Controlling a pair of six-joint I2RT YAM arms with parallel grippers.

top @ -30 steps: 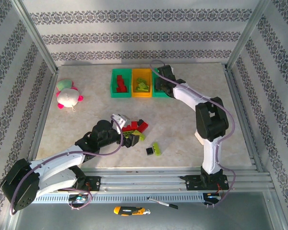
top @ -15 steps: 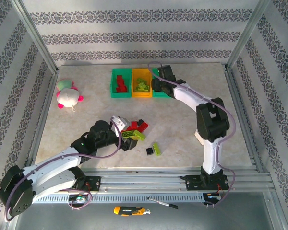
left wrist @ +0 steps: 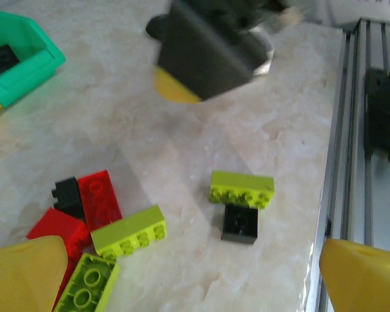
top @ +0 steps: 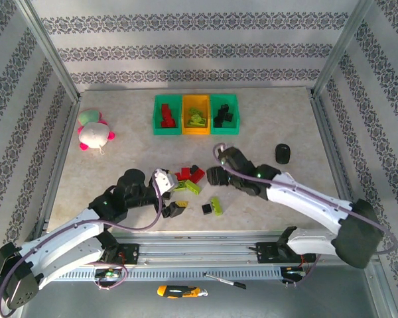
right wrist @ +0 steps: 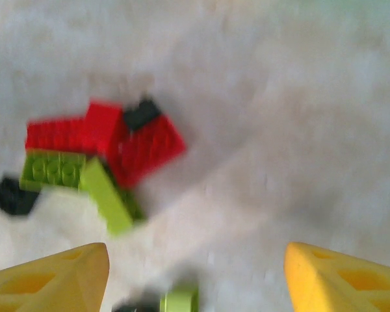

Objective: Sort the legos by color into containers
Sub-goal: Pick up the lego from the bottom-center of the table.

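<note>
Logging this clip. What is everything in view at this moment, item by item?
containers: three, green-orange-green, joined in a row, far centre.
binned legos: count unclear; red in the left green bin, lime in the orange, black in the right green.
loose legos: several, red, lime and black, centre, near both hands.
plush toy: one, pink-white-green, far left.
dark object: one, black, right of centre.
tool: one, orange-black, nearest edge of the view.
pen: one, dark, beside the tool.
left hand: one, yellow-tipped, open.
right hand: one, yellow-tipped, open.
</note>
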